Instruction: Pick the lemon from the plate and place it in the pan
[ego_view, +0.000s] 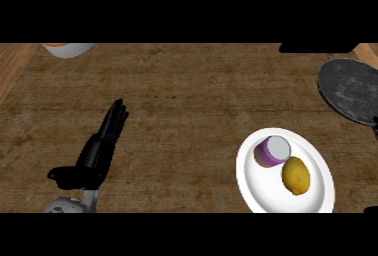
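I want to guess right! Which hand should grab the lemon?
Probably the right: the lemon lies on the plate at the robot's right, near the pan. The open left hand is far across the counter; the right hand isn't visible.

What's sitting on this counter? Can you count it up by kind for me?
Plates: 1, white plate
Pans: 1, dark pan at the right edge
Fruit: 1, lemon on the plate
Purple can or tub with a pale grey lid: 1, on the plate
Bowls or cups: 1, partly cut off
Total: 5
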